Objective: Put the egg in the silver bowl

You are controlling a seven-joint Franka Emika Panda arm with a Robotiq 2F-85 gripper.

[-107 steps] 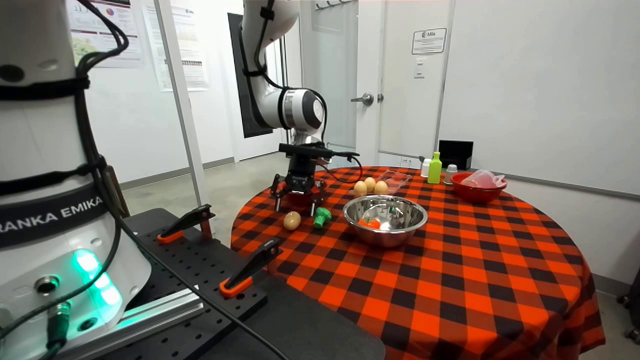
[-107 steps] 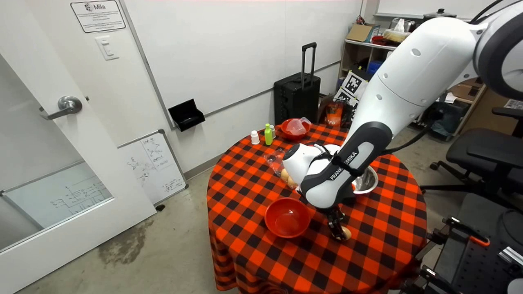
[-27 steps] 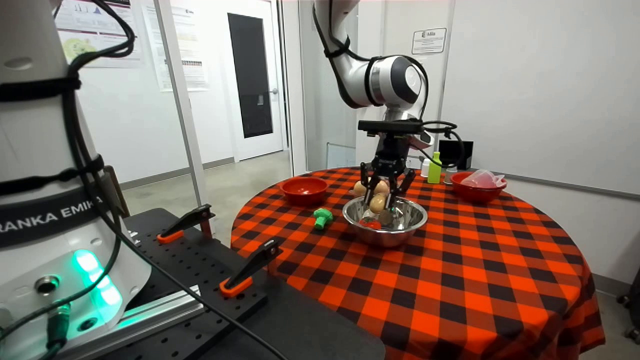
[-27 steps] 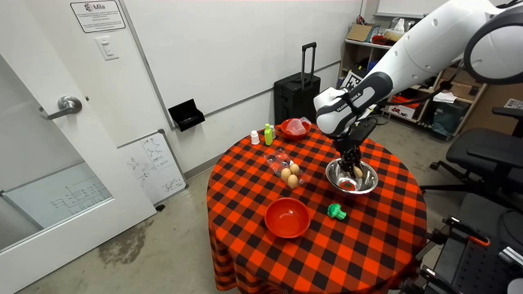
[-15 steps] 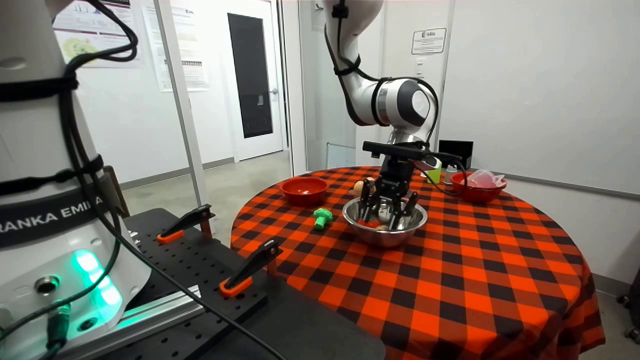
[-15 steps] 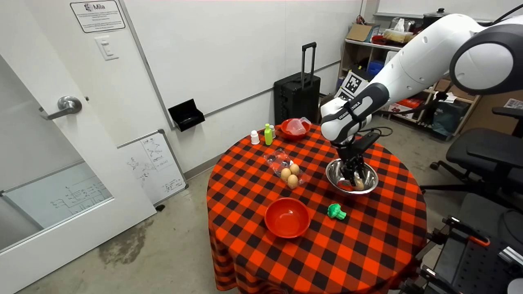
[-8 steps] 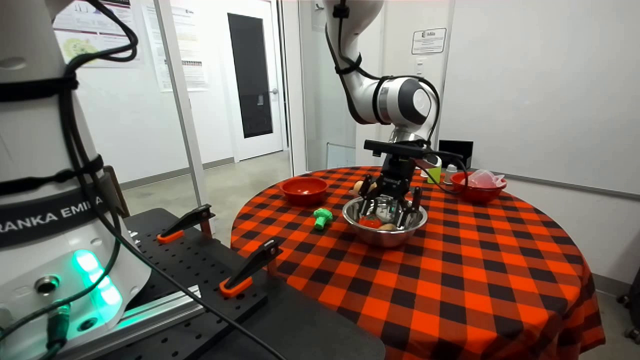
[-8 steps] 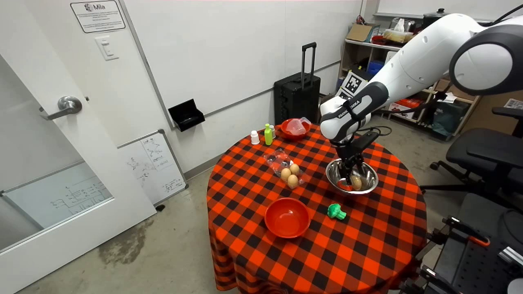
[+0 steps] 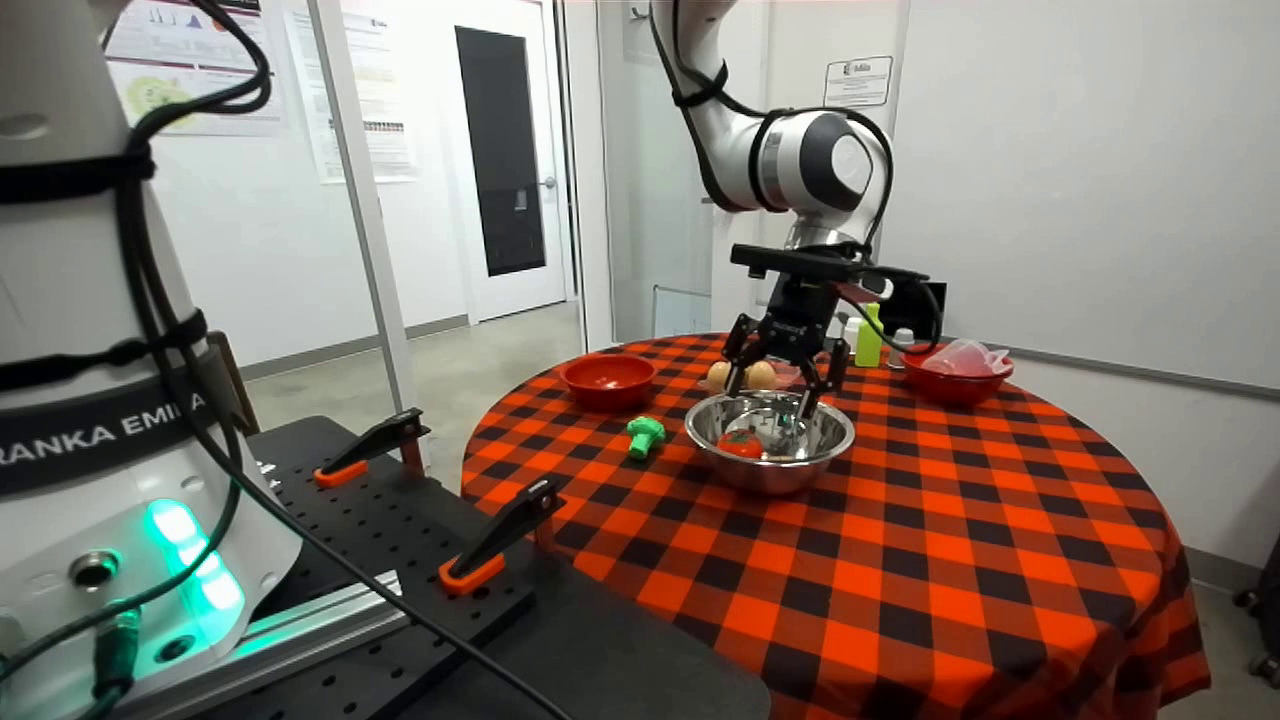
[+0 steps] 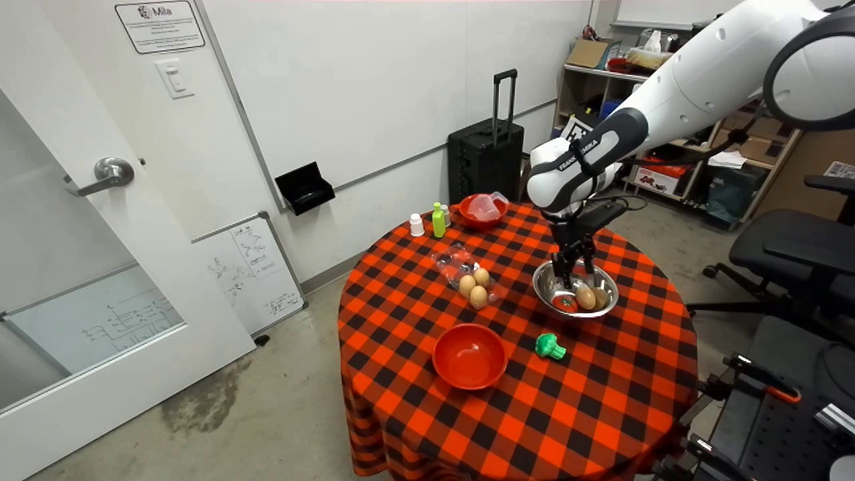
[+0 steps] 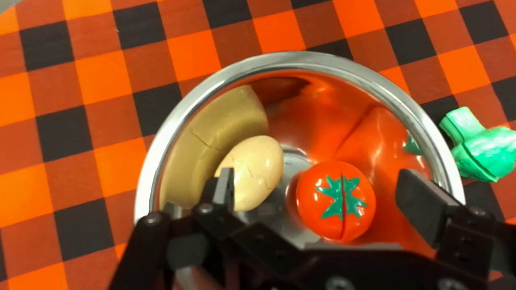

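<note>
A pale tan egg (image 11: 258, 171) with a cracked pattern lies inside the silver bowl (image 11: 298, 60), beside a red toy tomato (image 11: 336, 201). The egg (image 10: 586, 298) and the bowl (image 10: 544, 287) also show in an exterior view. In another exterior view the wall of the bowl (image 9: 770, 478) hides nearly all of the egg. My gripper (image 11: 320, 185) is open and empty, fingers spread wide, pointing down over the bowl. In the exterior views the gripper (image 9: 770, 400) has its fingertips at about rim height, above and apart from the egg.
A green toy broccoli (image 10: 550, 346) and a red bowl (image 10: 470, 356) stand on the checked cloth. Three more eggs (image 10: 474, 287) lie by a clear carton. Another red bowl (image 10: 482, 210), a green bottle (image 10: 438, 220) and a white cup (image 10: 417, 225) stand at the far edge.
The egg was on the cloth by the broccoli, then carried over the silver bowl in my gripper and lowered in. The gripper opened, let go, and has risen; the egg lies in the bowl.
</note>
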